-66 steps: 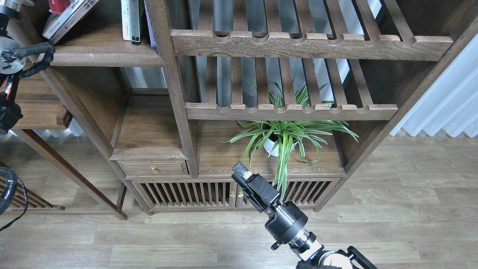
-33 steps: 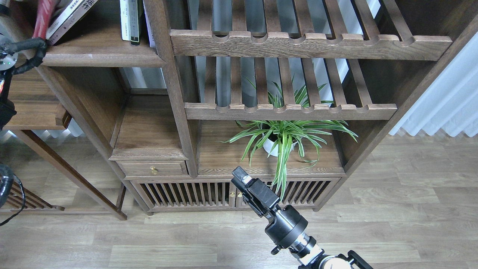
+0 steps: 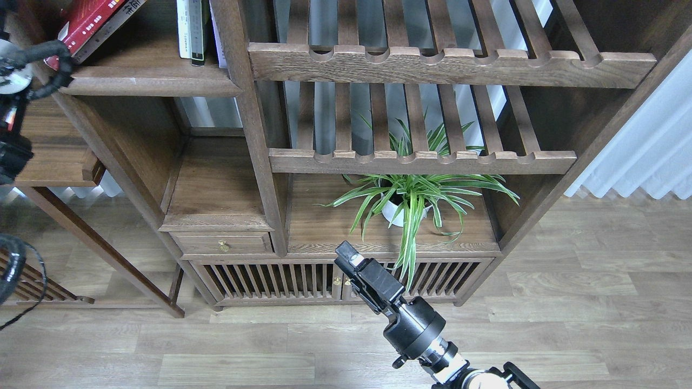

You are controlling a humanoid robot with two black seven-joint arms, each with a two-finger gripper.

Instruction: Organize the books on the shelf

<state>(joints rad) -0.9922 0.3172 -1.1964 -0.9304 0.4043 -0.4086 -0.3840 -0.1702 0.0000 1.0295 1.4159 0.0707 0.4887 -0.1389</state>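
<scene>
The red paperback book with yellow lettering (image 3: 81,21) lies tilted at the far left of the dark-brown wooden plank shelf (image 3: 151,84), its long axis slanting up to the right, not yet upright like the thin white and dark volumes (image 3: 193,29). So I judge straightening remains. The left gripper is out of view; whether the idle right gripper (image 3: 352,260) is open or closed, I cannot tell.

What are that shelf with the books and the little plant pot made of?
The shelf looks like solid dark-stained wood with a matte finish: grain lines show along its rounded front edge. The plant pot looks like smooth white glazed ceramic, possibly plastic; leaves hide most of it.
</scene>
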